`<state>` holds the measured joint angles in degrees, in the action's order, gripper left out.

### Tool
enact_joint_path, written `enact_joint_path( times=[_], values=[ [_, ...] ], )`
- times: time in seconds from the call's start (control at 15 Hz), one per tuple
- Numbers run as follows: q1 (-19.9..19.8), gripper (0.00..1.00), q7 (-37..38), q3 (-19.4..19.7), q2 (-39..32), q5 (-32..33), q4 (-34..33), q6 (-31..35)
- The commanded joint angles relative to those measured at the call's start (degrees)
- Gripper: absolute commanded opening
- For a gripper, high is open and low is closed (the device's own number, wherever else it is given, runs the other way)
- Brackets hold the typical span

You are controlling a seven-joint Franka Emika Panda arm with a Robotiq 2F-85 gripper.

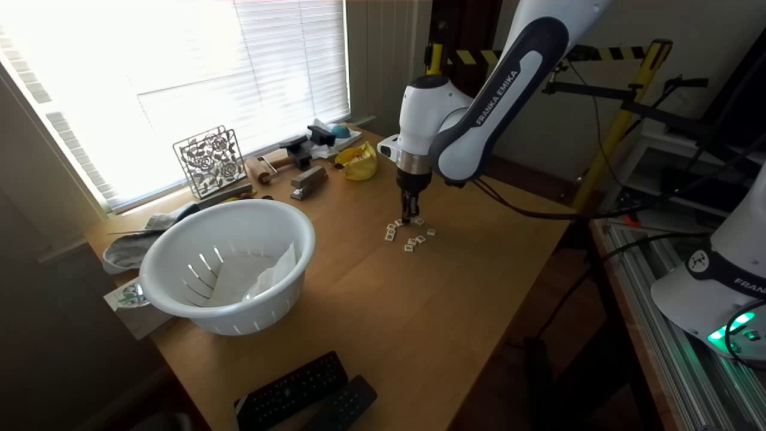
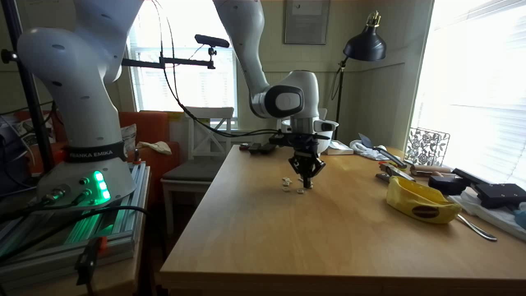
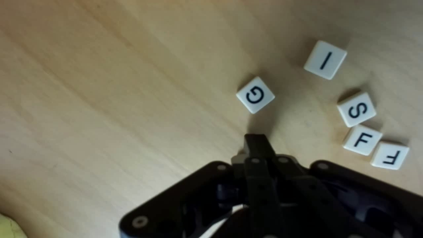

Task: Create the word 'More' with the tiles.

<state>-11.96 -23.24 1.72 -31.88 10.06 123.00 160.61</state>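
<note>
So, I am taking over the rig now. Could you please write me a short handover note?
Gripper: shut, low at the wooden table, nothing seen in its grip.
In the wrist view: G tile just ahead of it; I tile, S tile, F tile and second F tile to the right.
In an exterior view: other tiles in a bent row beside it, letters too small to read.
Done: that row seems grouped; whether it spells "More" cannot be told.
Left: probably check its letters and straighten it.

The table (image 1: 455,311) bears a bowl (image 1: 239,227) and two remotes (image 1: 293,389). The stapler (image 1: 310,178) lies near the yellow pouch (image 2: 404,201); the rack (image 1: 207,160) stands beside the window (image 1: 287,66). In an exterior view, a lamp (image 2: 365,46) rises behind the bowl.
</note>
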Motion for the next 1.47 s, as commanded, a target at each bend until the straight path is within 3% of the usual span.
enact_joint_path(
  times=[0.0,0.6,1.4],
  values=[
    [0.5,0.00,-2.8,0.7,-2.3,3.8,-1.6,1.1],
    [0.5,0.00,-8.3,1.2,-2.8,10.7,-1.5,4.2],
    [0.5,0.00,-18.7,0.9,-2.8,12.8,-0.9,5.5]
  ],
)
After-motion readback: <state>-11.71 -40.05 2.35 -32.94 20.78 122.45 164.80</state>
